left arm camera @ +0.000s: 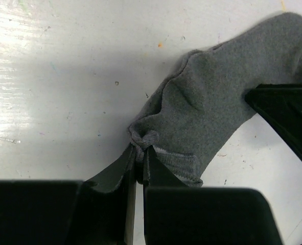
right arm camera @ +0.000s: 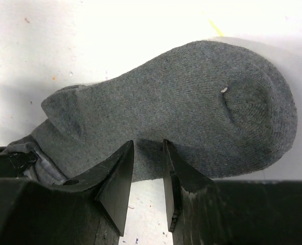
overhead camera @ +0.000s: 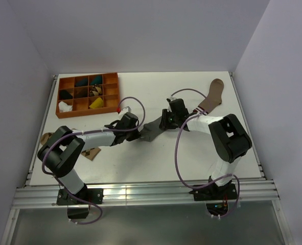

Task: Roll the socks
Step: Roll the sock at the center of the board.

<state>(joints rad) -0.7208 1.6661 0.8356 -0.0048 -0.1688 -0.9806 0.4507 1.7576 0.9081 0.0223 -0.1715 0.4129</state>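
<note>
One of the socks, the grey sock (overhead camera: 152, 129), lies flat on the white table between the two arms. My left gripper (left arm camera: 139, 150) is shut on a bunched bit of its cuff edge, at the end of the grey sock (left arm camera: 212, 102) nearest that arm. My right gripper (right arm camera: 148, 145) is open, its tips resting over the long near edge of the grey sock (right arm camera: 191, 97), with no fabric pinched between them. From above, the left gripper (overhead camera: 139, 133) sits at the cuff end of the sock and the right gripper near its middle.
An orange compartment tray (overhead camera: 111, 93) at the back left holds several small bundled items. A brown sock with a striped cuff (overhead camera: 212, 96) lies at the back right. A tan diamond-patterned sock (overhead camera: 92, 153) lies under the left arm.
</note>
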